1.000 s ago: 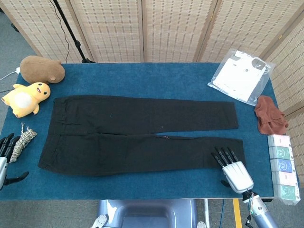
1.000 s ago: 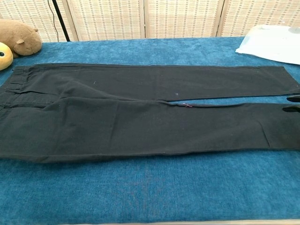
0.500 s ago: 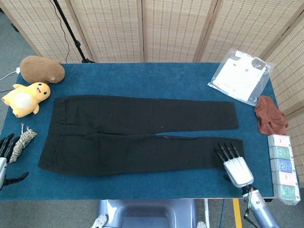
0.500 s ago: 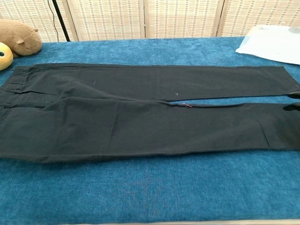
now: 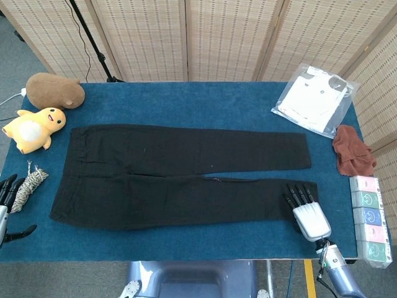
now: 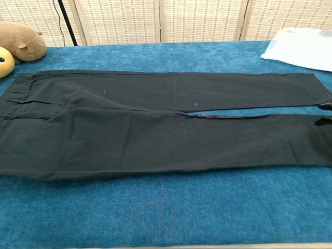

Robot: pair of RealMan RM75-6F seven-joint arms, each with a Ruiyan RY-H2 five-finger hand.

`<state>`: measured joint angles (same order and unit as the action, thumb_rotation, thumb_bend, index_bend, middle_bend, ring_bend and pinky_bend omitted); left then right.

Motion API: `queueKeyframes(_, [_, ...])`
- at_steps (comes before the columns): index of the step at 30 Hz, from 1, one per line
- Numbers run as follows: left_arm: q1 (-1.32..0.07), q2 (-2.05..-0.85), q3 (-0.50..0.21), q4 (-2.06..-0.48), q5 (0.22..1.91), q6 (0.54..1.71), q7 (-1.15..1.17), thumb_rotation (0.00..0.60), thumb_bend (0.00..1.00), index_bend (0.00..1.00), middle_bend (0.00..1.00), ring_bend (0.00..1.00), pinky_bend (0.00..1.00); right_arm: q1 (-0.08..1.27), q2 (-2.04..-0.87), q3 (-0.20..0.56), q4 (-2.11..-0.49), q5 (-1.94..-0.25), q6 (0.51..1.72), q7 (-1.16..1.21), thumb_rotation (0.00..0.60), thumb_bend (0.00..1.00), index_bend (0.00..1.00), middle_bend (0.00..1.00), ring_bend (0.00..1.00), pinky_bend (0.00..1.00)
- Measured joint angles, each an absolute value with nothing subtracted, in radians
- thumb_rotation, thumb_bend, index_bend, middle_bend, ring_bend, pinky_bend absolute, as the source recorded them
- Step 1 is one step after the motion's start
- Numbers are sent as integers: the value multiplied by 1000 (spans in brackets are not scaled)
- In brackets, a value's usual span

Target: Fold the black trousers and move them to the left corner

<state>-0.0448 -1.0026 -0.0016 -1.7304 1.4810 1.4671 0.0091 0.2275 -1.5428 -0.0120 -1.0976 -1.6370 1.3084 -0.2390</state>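
Black trousers point(image 5: 180, 176): laid flat, unfolded, waistband at left. Right hand point(image 5: 307, 211): fingers extended on near hem, nothing gripped. Left hand point(image 5: 7, 205): at table edge, holding nothing. Advised: hem is pinched fully so both layers are lifted together.

Open blue table point(image 5: 205, 102) along far and near edges; clutter at both ends.
Left end crowded by brown plush point(image 5: 54, 90), yellow plush point(image 5: 34, 128) and rope bundle point(image 5: 28, 184); right end blocked by plastic bag point(image 5: 314, 99), rust cloth point(image 5: 353, 149), box stack point(image 5: 371, 218). Middle covered by black trousers point(image 5: 180, 177).
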Motion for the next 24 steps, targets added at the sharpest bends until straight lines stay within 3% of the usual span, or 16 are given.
queueKeyframes(20, [-44,-1002,-1,-1731,1484,1466,6,600,0,0,0,0,0,238,-1606,0,-983,-1611,1327,-223,600,0,245,88,0,56])
queueKeyframes(24, [-44,-1002,0,-1731,1485,1463,6,600,0,0,0,0,0,241,-1614,-1,-960,-1611,1330,-202,600,90,272,115,0,79])
